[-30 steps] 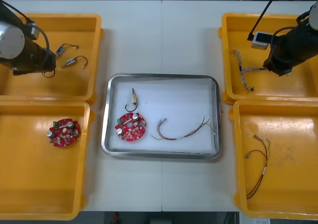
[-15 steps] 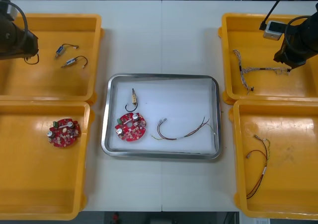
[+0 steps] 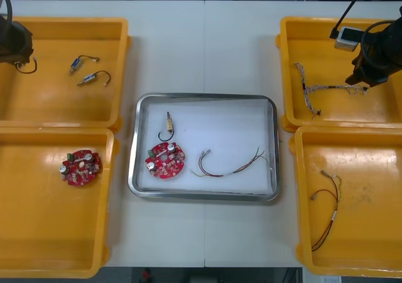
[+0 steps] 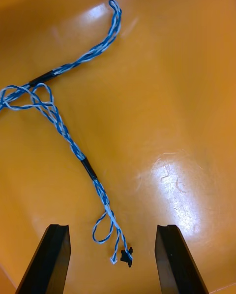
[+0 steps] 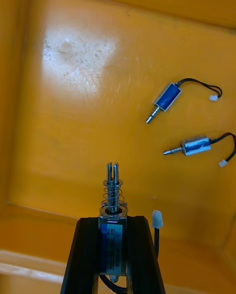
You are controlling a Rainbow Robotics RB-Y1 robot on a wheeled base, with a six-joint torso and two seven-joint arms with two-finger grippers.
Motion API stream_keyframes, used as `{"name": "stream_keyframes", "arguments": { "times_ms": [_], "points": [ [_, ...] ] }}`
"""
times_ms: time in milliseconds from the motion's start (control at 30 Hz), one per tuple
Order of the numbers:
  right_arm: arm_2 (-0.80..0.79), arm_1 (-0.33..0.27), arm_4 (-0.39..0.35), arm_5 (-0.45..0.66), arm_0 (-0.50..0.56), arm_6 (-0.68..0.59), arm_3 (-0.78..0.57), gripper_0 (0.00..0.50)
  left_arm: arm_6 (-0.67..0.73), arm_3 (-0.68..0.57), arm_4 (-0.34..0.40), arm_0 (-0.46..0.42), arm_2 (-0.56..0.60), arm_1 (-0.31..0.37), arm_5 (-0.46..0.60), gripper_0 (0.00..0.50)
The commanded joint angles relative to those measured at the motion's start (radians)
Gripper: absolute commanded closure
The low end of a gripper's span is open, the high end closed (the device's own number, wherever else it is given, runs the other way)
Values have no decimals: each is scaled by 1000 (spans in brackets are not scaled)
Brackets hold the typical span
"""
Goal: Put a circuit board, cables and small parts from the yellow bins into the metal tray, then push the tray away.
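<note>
Three things lie in the metal tray (image 3: 204, 96): a red circuit board (image 3: 165, 160), a small metal part (image 3: 169, 121) and a thin cable (image 3: 232, 165). Over the far-left yellow bin (image 3: 63, 26) the left gripper (image 5: 113, 221) clamps a second small part (image 5: 113, 185) above two loose parts (image 5: 167, 96). The right gripper (image 4: 112, 229) hangs spread over the twisted cable (image 4: 89, 169) in the far-right bin (image 3: 314, 23).

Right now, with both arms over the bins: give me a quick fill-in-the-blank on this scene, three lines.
1. Over the far left yellow bin, the left claw is ____ on a small metal part.
2. The right claw stands ____ above the twisted blue and white cable.
3. The metal tray holds ____ red circuit board.

Missing words: shut; open; one.
</note>
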Motion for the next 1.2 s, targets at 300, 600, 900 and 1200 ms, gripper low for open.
{"name": "stream_keyframes", "arguments": {
  "times_ms": [300,600,900,1200],
  "points": [
    [16,62,13,-73,-18,28,124,0,-109,-110,82,11,129,51,105,500],
    [77,117,15,-125,-40,28,185,0,-109,-118,87,11,146,51,107,500],
    [135,133,-28,-130,-40,28,190,0,-108,-118,87,11,146,51,107,500],
    [152,137,-33,-125,-38,28,190,467,-108,-118,87,11,146,51,107,500]
  ]
}}
